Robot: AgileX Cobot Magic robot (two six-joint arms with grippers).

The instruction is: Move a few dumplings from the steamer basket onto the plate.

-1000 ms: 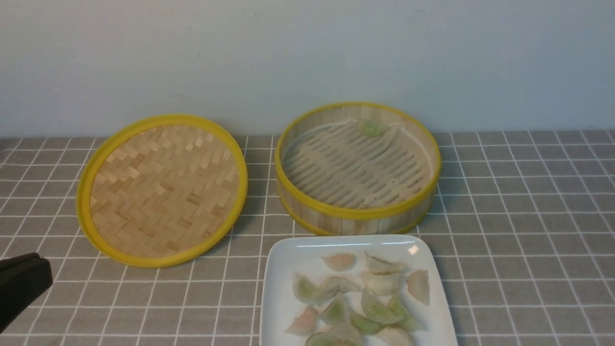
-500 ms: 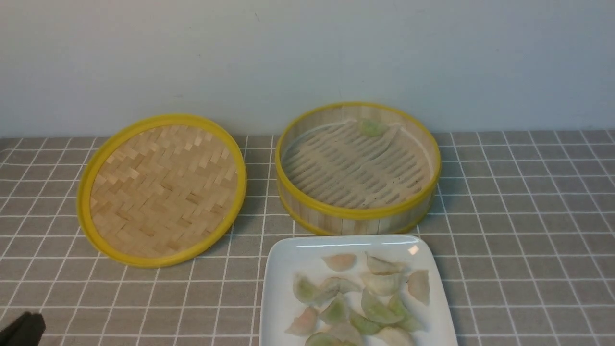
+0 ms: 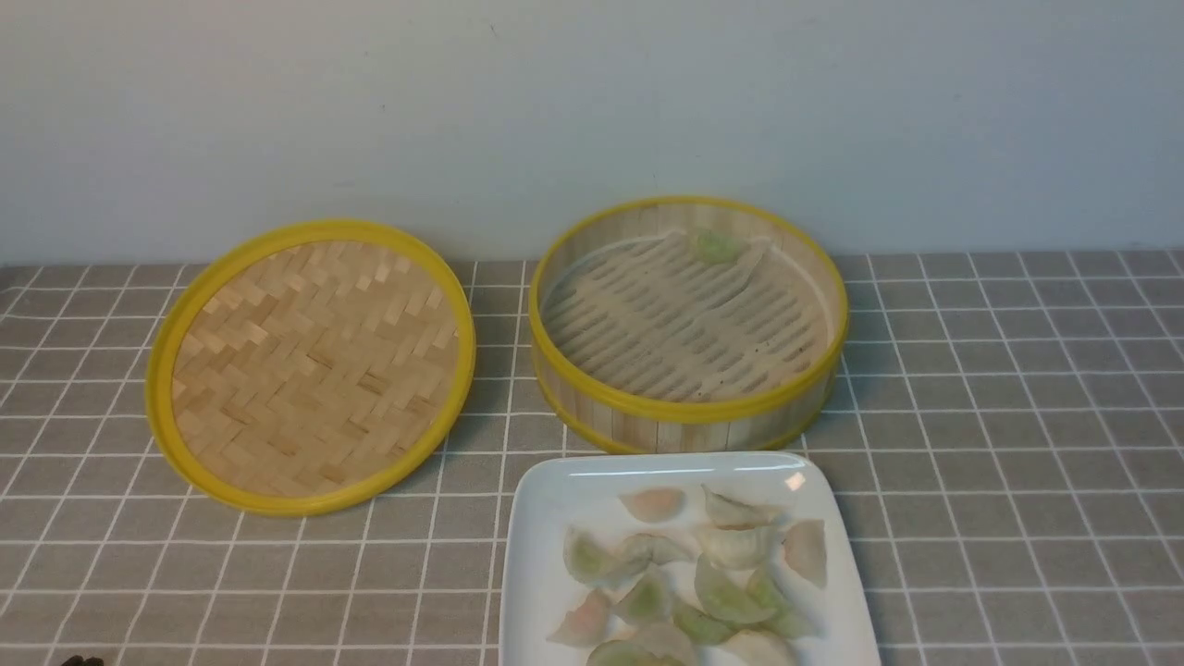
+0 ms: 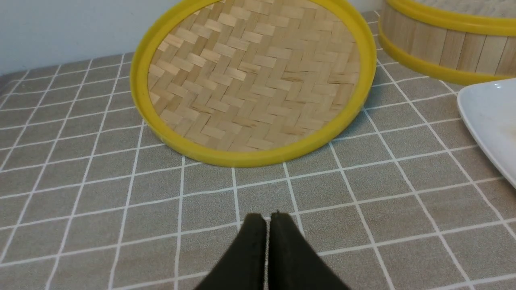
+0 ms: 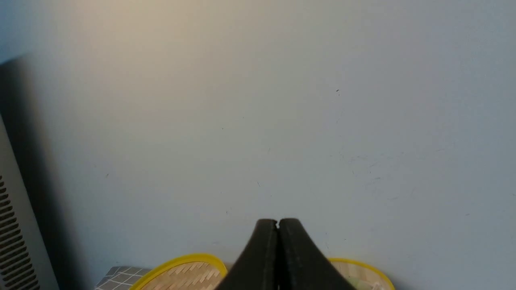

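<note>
The bamboo steamer basket (image 3: 689, 412) stands at the back centre with a single pale green dumpling (image 3: 717, 246) against its far wall. Several dumplings (image 3: 731, 546) lie scattered on the white square plate (image 3: 541, 592) in front of it. My left gripper (image 4: 268, 216) is shut with nothing in it, low over the cloth on the near side of the woven lid; only a dark speck of it (image 3: 81, 660) shows at the front view's bottom left edge. My right gripper (image 5: 277, 221) is shut and empty, raised and facing the wall, out of the front view.
A shallow yellow-rimmed woven bamboo lid (image 3: 313, 365) lies left of the basket. A grey checked cloth (image 3: 1017, 444) covers the table, with a pale wall (image 3: 592, 111) right behind. In the right wrist view a grey slatted panel (image 5: 12, 241) stands at one edge.
My left gripper has drawn back and down out of the front view's lower left corner. Basket, plate and dumplings have not moved.
</note>
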